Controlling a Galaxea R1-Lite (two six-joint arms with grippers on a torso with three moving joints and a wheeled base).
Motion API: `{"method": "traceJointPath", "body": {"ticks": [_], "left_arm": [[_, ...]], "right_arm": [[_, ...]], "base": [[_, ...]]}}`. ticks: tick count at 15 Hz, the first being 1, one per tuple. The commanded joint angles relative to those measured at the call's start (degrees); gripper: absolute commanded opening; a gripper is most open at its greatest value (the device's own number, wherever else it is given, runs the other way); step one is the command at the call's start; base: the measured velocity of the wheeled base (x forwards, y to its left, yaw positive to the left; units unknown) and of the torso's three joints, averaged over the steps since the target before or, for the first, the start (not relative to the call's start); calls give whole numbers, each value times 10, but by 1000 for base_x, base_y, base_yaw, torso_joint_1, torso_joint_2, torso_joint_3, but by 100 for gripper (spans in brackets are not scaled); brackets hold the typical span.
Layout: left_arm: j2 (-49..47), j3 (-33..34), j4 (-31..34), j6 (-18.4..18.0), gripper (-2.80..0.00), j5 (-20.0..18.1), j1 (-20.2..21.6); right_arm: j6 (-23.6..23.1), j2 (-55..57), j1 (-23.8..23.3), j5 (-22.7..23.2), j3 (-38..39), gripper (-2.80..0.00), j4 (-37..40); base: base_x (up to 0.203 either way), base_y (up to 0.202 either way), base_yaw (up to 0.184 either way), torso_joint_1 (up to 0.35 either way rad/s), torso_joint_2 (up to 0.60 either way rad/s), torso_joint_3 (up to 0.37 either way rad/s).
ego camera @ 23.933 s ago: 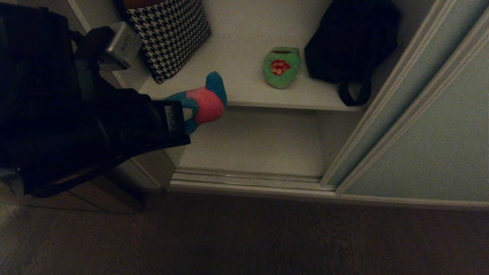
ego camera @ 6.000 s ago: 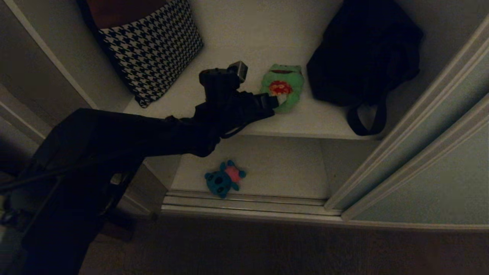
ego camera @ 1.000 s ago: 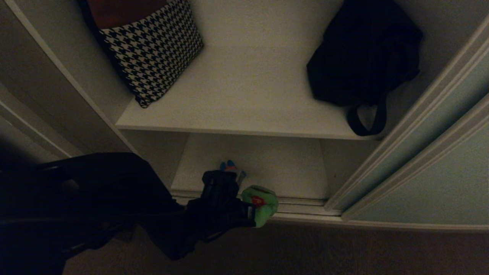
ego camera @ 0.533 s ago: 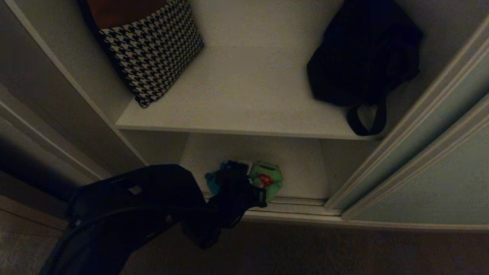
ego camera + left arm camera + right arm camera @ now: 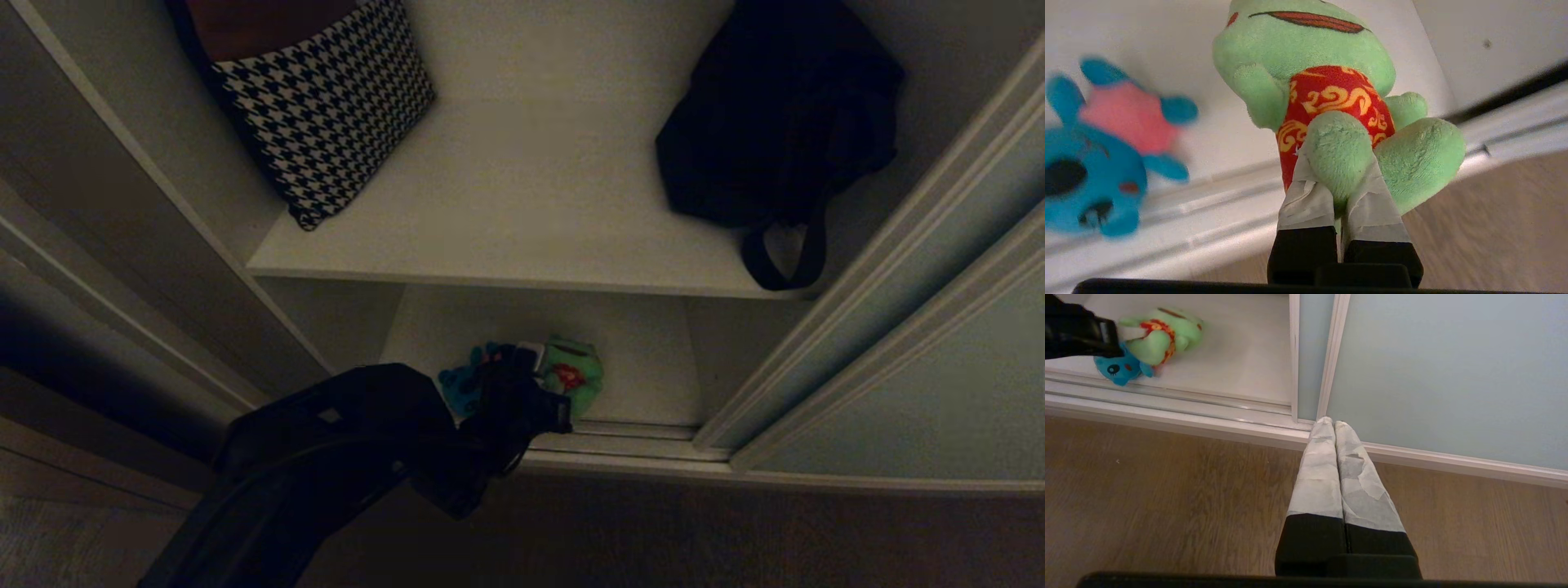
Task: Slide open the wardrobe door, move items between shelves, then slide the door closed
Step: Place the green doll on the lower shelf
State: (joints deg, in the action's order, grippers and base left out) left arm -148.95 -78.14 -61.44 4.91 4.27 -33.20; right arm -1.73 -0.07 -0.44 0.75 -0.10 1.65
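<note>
While the left gripper (image 5: 1337,179) pinches one leg of the green frog toy (image 5: 571,377), the plush sits low over the bottom shelf (image 5: 645,367), near the teal-blue toy (image 5: 461,384). On the upper shelf (image 5: 522,212), a houndstooth cushion (image 5: 326,106) leans left and a limp black bag (image 5: 775,122) slumps right. Beside the sliding wardrobe door (image 5: 1445,371), the right gripper (image 5: 1334,425) hangs clenched, empty, over wood-grain floor (image 5: 1167,490).

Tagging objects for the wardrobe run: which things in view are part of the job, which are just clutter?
Job:
- green toy, pinched in left gripper
- teal-blue toy, on lower shelf
- upper shelf
- sliding door, open

Clutter:
- houndstooth cushion
- black bag
- right gripper, parked over the floor
</note>
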Motion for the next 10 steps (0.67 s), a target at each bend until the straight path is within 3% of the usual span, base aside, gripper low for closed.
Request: {"method": "traceJointPath", "body": {"ticks": [1, 7, 10], "left_arm": [[-31, -46, -6, -10, -280, 1, 9], [-110, -166, -24, -50, -280, -7, 24], [-132, -219, -21, -62, -280, -30, 37]], "right_arm": [[0, 0, 0, 0, 0, -280, 0], [1, 0, 0, 0, 0, -280, 0], [0, 0, 0, 0, 0, -280, 0]], "base": [[0, 0, 0, 0, 0, 0], [0, 0, 0, 0, 0, 0], [0, 0, 0, 0, 0, 0]]}}
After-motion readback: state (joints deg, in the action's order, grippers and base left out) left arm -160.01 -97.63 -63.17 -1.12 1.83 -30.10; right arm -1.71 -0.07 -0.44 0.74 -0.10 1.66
